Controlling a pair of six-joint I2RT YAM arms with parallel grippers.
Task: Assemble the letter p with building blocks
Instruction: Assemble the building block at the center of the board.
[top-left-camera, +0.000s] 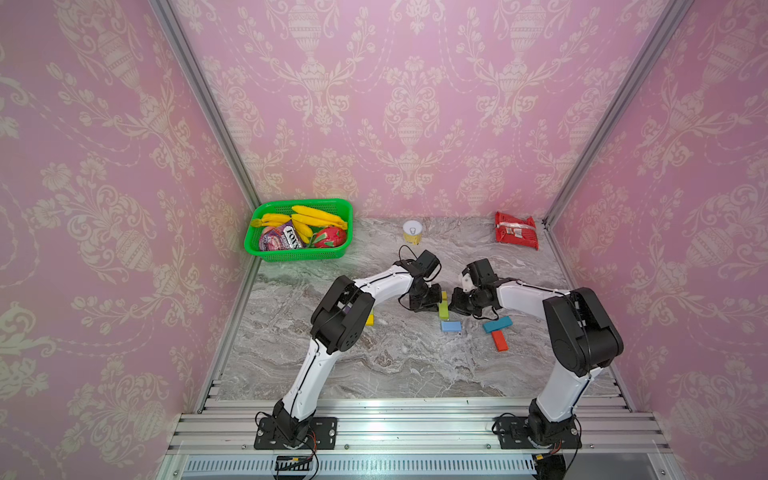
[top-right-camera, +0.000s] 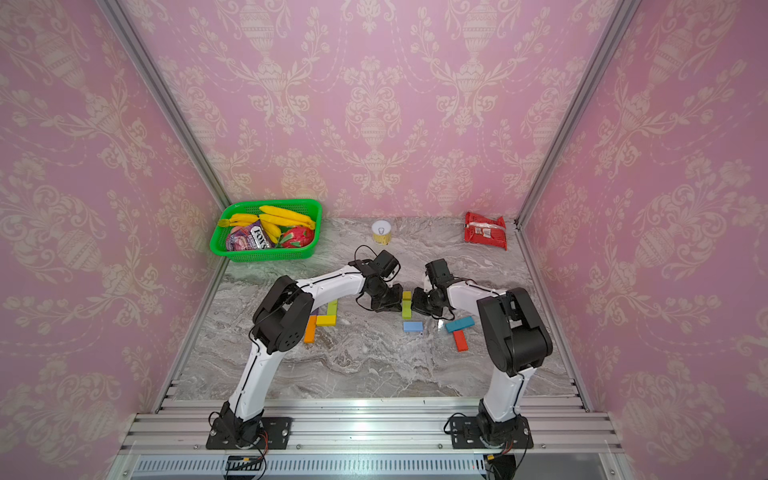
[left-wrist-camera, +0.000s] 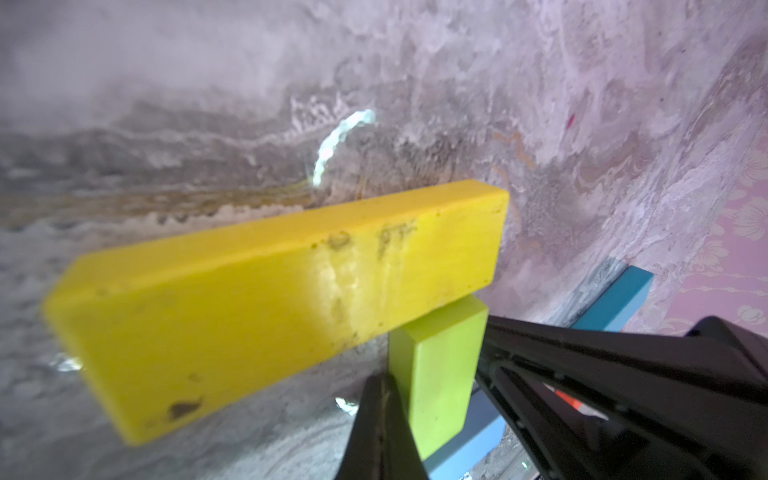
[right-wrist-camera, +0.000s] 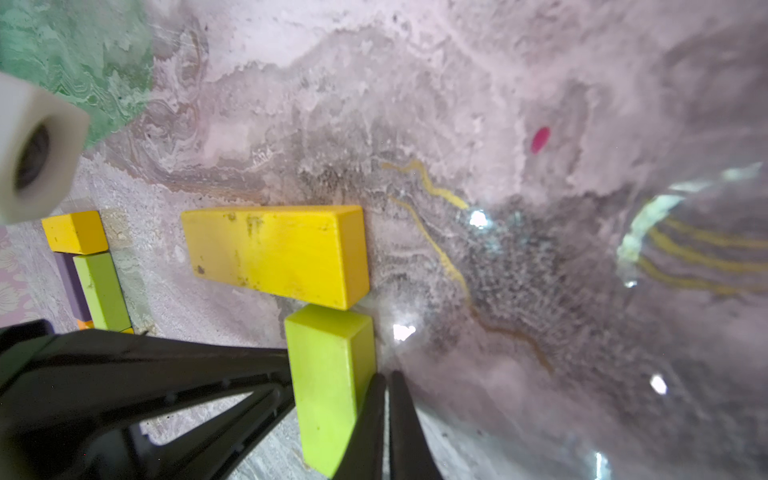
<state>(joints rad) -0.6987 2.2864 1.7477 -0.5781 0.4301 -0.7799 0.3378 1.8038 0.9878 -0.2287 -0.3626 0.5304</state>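
Where print shows, purple packet (top-left-camera: 277, 240), perhaps FOX'S, green basket (top-left-camera: 299, 254)

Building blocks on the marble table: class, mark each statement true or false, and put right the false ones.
1. The left gripper and the right gripper are both shut, one on each side of the lime green block. True.
2. The yellow block is stacked on top of that lime green block. False: both lie flat on the table, the lime one's end meeting the yellow one's long side.
3. The red block is held in the right gripper. False: it lies on the table beside the teal block.
4. The light blue block lies on the table, held by no gripper. True.
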